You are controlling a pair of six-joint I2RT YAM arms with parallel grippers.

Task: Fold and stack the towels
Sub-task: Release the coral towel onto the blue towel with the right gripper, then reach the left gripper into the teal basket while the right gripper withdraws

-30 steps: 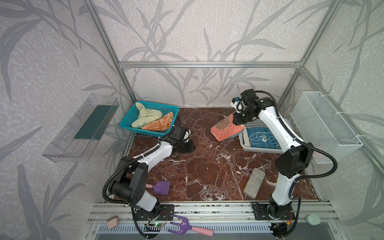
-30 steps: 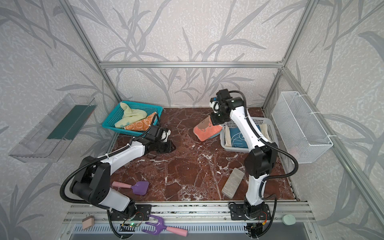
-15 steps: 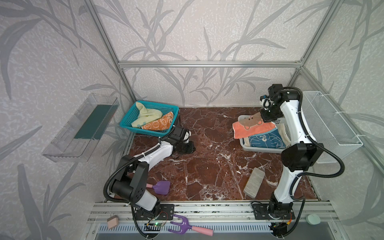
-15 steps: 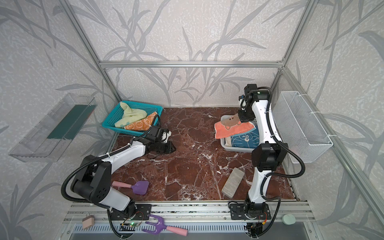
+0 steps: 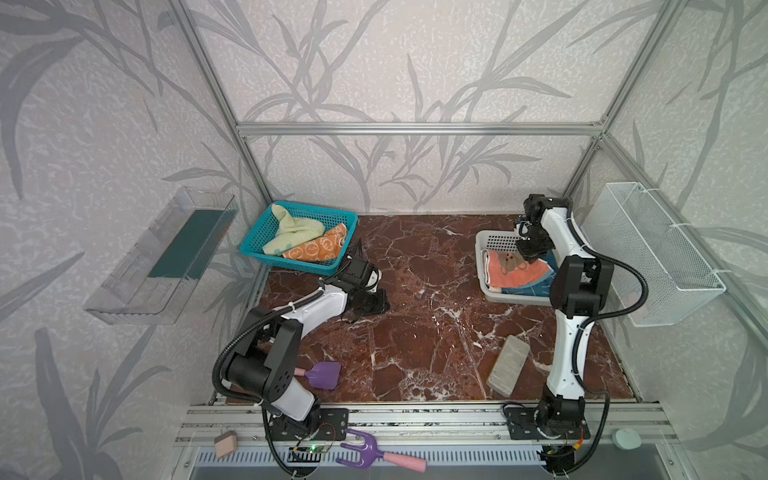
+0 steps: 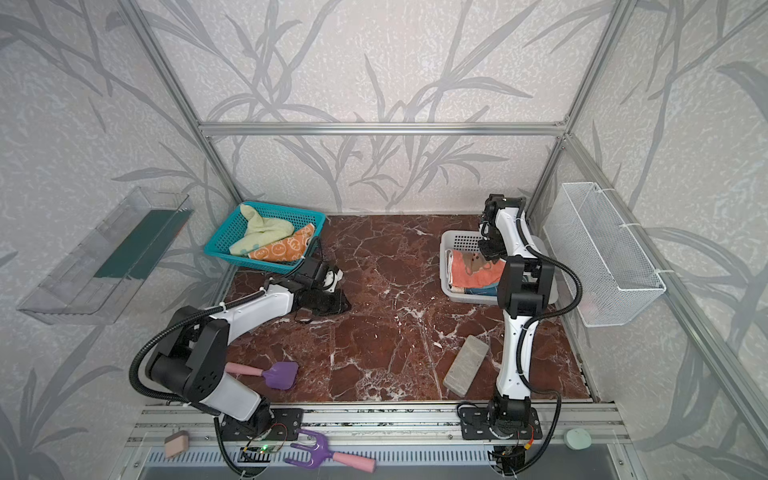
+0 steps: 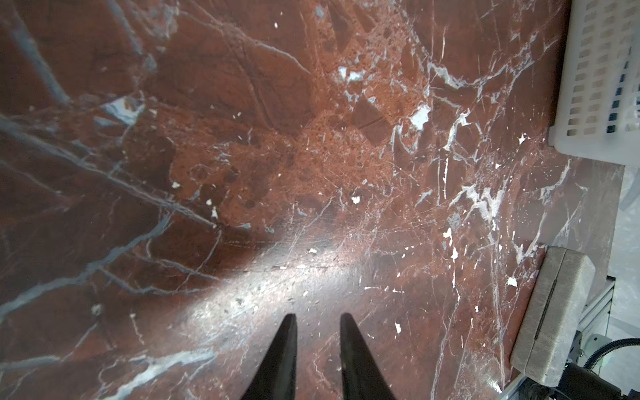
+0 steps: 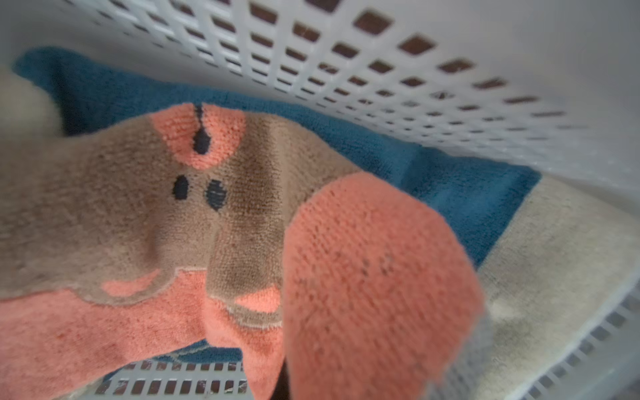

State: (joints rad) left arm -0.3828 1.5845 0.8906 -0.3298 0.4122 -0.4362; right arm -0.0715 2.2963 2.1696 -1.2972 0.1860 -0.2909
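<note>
Right wrist view puts me low inside the white basket, my right fingers pressed together on an edge of the salmon bear towel. The tips themselves are hidden behind the raised salmon flap. The rest of that towel drapes onto the blue-and-cream towel, which lies on the basket floor. My left fingers are slightly spread and hold nothing, low over the bare desk near the teal basket. There the pale yellow towel and the orange towel lie crumpled, 2 not yet folded.

I judge this to be the set-down of towel 2 on the stack. My worry is the pinched flap: it stands up and curls, so letting go from this height could flop it over the bear's face or spring the fold apart. Terry loops may also cling to my tips and drag the towel up when I lift away. In both top views the salmon piece looks turned a little against the blue one beneath, which would make a poor base for the next 2.
</note>
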